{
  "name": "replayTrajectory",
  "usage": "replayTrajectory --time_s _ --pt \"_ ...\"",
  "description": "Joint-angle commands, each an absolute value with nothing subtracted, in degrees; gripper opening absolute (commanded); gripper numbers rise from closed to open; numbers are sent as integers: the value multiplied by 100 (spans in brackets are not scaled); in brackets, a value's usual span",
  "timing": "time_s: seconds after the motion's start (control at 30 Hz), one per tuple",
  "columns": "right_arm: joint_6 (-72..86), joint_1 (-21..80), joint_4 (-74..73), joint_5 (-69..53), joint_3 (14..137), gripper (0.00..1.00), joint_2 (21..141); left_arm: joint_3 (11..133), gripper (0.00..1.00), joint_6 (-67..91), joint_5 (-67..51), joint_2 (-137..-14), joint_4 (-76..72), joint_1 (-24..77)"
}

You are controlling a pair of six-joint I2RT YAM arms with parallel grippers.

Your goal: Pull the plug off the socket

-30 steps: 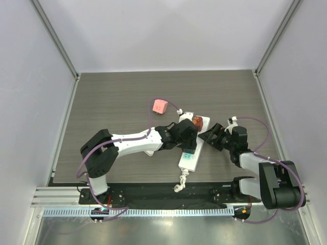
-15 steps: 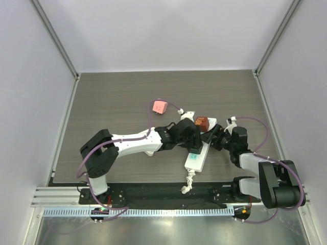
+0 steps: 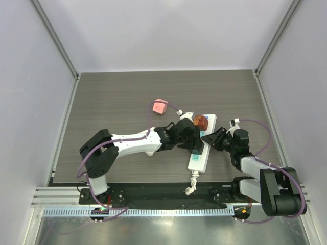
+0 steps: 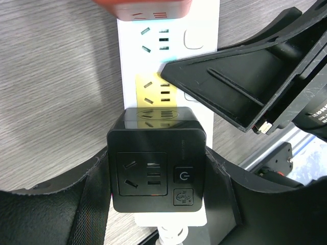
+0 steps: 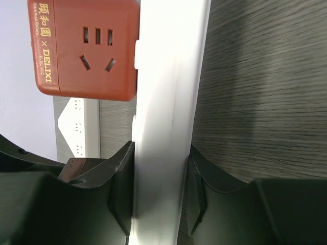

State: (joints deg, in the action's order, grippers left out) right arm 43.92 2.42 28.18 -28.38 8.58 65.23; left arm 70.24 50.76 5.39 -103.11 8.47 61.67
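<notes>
left gripper [image 4: 158, 176] pinching black plug [image 4: 153, 138] | right gripper [image 5: 159, 191] clamped on socket [image 5: 171, 92] | black plug sitting on socket

White socket [image 4: 203, 20]; black plug [image 4: 156, 166]

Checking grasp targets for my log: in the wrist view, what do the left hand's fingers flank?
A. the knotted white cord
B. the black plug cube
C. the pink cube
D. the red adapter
B: the left hand has a finger on each side of the black plug cube, which sits on the power strip; the red adapter is further along the strip, outside that grip.
</notes>
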Motion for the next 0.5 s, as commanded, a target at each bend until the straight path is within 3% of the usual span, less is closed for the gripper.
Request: replayTrajectory --time_s 0.0,0.2,0.47 --pt "4069 272 2760 -2488 853 1 6495 7278 0 5272 -138 -9914 -289 6109" --pt "4096 281 2699 -2180 721 1 6126 7032 0 5396 -449 -9582 -589 5942" --pt "4087 272 2628 -2022 712 1 6021 7338 0 4528 1633 -9062 1422 6055"
